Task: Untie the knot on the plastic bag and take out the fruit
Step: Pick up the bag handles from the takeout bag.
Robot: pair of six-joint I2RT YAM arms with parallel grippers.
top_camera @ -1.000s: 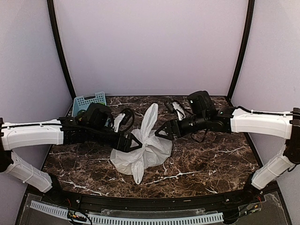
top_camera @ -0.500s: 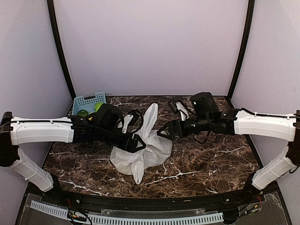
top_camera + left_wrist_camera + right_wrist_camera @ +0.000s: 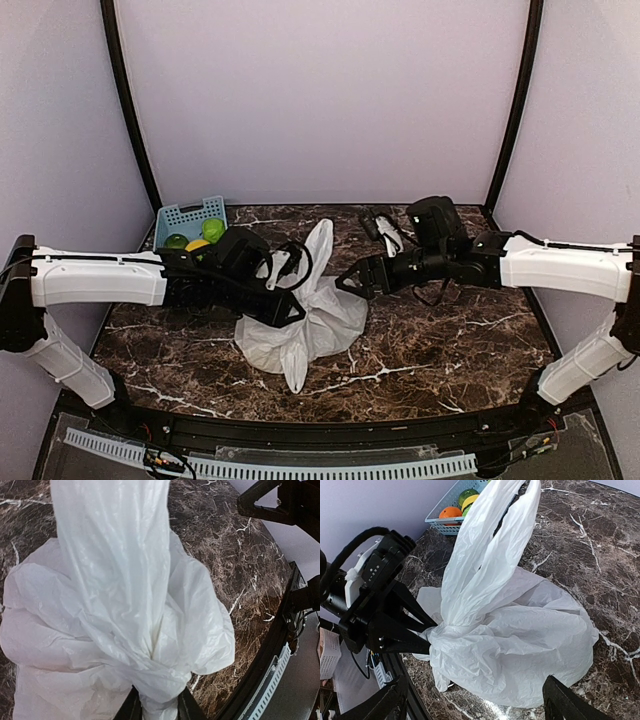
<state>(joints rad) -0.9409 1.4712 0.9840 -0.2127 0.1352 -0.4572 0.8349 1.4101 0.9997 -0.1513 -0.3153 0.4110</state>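
Note:
The white plastic bag (image 3: 318, 330) lies crumpled mid-table, one long handle loop (image 3: 319, 250) standing up from it. Its knot (image 3: 156, 672) sits on the bag's left side, seen in the right wrist view as a tight bunch (image 3: 440, 630). My left gripper (image 3: 290, 310) reaches in from the left and is shut on the knot (image 3: 301, 303); the twisted plastic fills the gap between its black fingers (image 3: 186, 707). My right gripper (image 3: 350, 281) hovers open just right of the bag, its fingers (image 3: 565, 700) spread wide over the bag's body (image 3: 520, 640) without touching it. The fruit in the bag is hidden.
A small blue lattice basket (image 3: 188, 212) stands at the back left corner with round green, yellow and orange pieces (image 3: 451, 512) in it. Purple walls close the back and sides. A black rail (image 3: 300, 420) borders the near table edge.
My left gripper slid right to the bag and closed from wide open onto the knot. As the arm moved, the basket's contents came into view. The right gripper barely shifted.

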